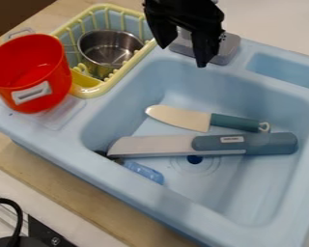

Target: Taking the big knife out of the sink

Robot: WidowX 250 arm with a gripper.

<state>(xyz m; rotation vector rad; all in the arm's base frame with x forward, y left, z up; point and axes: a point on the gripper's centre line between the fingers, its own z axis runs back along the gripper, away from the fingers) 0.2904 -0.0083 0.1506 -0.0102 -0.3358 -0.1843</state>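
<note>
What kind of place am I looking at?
Probably a toy kitchen: a light blue plastic sink holds two knives, with a yellow dish rack beside its basin.

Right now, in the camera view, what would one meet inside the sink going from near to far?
Light-blue handle → big knife with the blue-grey handle → smaller knife with the green handle.
</note>
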